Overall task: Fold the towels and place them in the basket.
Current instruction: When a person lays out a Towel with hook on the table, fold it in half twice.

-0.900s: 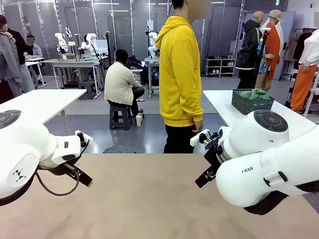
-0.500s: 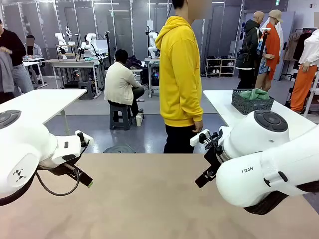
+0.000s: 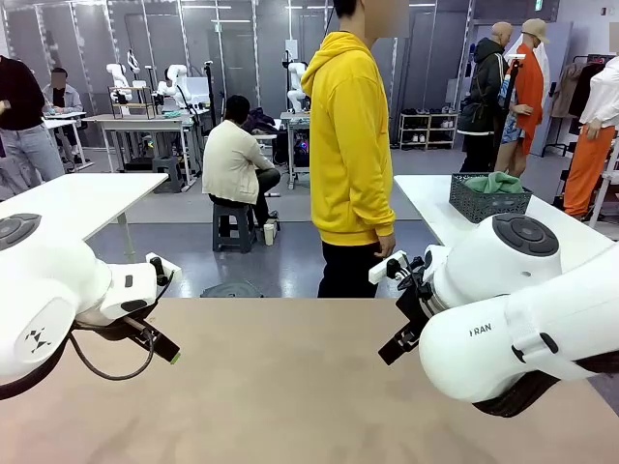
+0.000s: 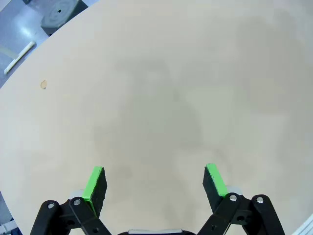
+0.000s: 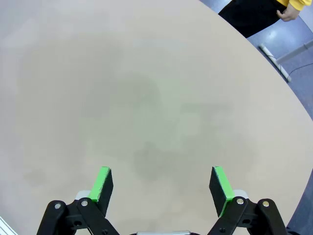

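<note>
My left gripper (image 4: 154,181) hangs open over the bare tan tabletop (image 4: 161,98), with nothing between its green pads (image 4: 94,182). My right gripper (image 5: 161,183) is open too, its green pads (image 5: 219,183) wide apart above the same table. In the front view the left gripper (image 3: 162,346) sits at the table's left and the right gripper (image 3: 395,344) right of centre. The dark grey lattice basket (image 3: 488,201) stands on a white table at the back right. A sea-green towel (image 3: 494,181) lies bunched in it.
A person in a yellow hoodie (image 3: 346,145) stands at the table's far edge, hands down. White tables stand at back left (image 3: 73,198) and back right (image 3: 435,208). A small brown speck (image 4: 43,84) marks the tabletop. Grey floor lies beyond the straight edge.
Both arms and grippers are as before. Only a bystander at the far left background has shifted.
</note>
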`<state>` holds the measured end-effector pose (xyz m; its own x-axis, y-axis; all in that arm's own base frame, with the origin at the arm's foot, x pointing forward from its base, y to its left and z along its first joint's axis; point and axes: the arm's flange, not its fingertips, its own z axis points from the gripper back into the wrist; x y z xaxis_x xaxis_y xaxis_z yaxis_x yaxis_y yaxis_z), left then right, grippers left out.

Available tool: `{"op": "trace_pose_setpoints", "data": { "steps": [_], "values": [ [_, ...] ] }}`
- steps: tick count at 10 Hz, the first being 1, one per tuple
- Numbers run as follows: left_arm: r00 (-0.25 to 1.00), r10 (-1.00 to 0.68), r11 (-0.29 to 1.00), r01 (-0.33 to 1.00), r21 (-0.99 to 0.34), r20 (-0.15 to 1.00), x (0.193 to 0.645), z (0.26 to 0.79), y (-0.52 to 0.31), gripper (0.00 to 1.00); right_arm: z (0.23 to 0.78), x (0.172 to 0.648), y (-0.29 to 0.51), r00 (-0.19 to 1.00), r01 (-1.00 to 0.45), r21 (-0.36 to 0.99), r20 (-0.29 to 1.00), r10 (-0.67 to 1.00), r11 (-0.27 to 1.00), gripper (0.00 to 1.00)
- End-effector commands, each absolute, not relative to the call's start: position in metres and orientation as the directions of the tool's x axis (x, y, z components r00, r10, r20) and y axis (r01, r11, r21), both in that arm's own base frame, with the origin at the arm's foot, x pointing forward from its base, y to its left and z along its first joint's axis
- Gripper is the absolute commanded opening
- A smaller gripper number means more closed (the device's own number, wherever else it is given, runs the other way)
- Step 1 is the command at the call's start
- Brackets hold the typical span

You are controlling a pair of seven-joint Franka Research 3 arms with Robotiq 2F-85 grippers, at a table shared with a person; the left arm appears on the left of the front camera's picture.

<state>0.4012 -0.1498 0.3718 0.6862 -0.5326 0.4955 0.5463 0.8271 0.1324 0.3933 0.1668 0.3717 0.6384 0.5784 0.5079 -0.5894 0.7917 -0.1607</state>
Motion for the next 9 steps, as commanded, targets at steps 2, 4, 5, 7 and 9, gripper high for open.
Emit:
{"op": "trace_pose_setpoints", "data": {
  "steps": [2,4,5,7,9],
  "values": [
    [0.686,-0.533,0.827,0.546,0.132,0.495,0.401,0.372,-0.15,1.0,0.372,0.393,0.167,0.638,-0.589,-0.161,0.508,0.578,0.792,1.0],
    [0.701,-0.526,0.822,0.564,0.077,0.482,0.414,0.409,-0.146,1.0,0.42,0.411,0.167,0.628,-0.58,-0.14,0.55,0.55,0.802,1.0],
    [0.693,-0.535,0.815,0.574,0.079,0.483,0.416,0.435,-0.142,1.0,0.451,0.415,0.163,0.626,-0.588,-0.126,0.555,0.548,0.799,1.0],
    [0.701,-0.521,0.783,0.62,-0.054,0.486,0.414,0.477,-0.132,1.0,0.493,0.418,0.154,0.634,-0.595,-0.093,0.555,0.538,0.798,1.0],
    [0.725,-0.479,0.746,0.633,-0.206,0.495,0.409,0.514,-0.105,1.0,0.525,0.419,0.12,0.712,-0.604,0.111,0.519,0.472,0.789,1.0]
  ]
}}
